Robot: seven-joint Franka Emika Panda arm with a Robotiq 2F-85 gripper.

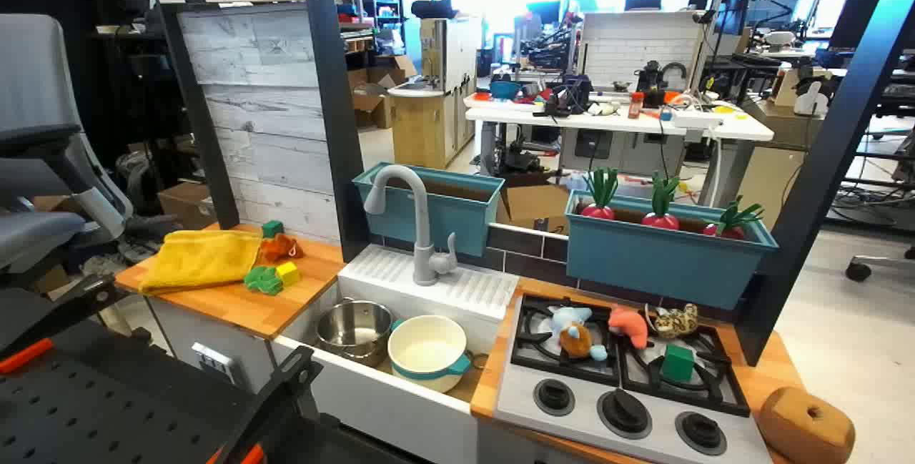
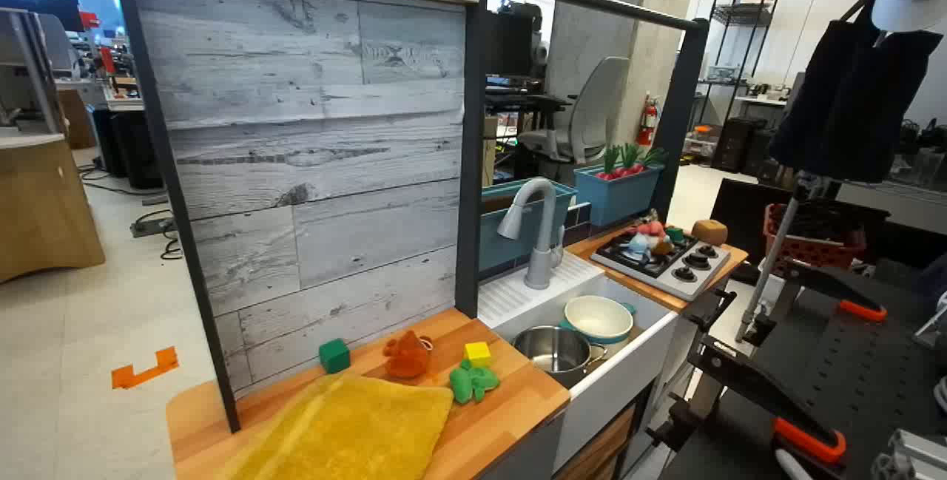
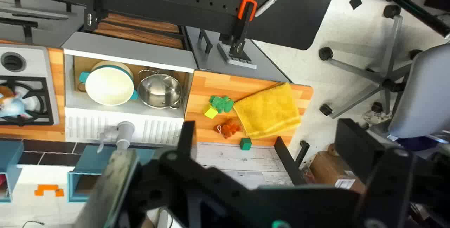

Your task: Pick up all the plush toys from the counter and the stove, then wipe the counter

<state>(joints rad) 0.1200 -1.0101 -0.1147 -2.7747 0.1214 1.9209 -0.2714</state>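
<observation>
Gaping empty, the gripper [image 3: 268,129] faces green and orange plush toys [image 3: 230,129] on the counter [image 3: 211,83] ahead; more toys [image 1: 629,326] lie on the stove [image 1: 585,412], off to its side. Picking and wiping both apparently remain.

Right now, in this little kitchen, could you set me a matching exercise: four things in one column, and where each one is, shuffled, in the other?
1. Yellow cloth
2. Stainless-steel pot
3. Salmon-pink plush toy
4. Red radishes

A. In a teal planter
B. On the stove
C. On the wooden counter
D. In the white sink

Pairs: 1-C; 2-D; 3-B; 4-A.
</observation>
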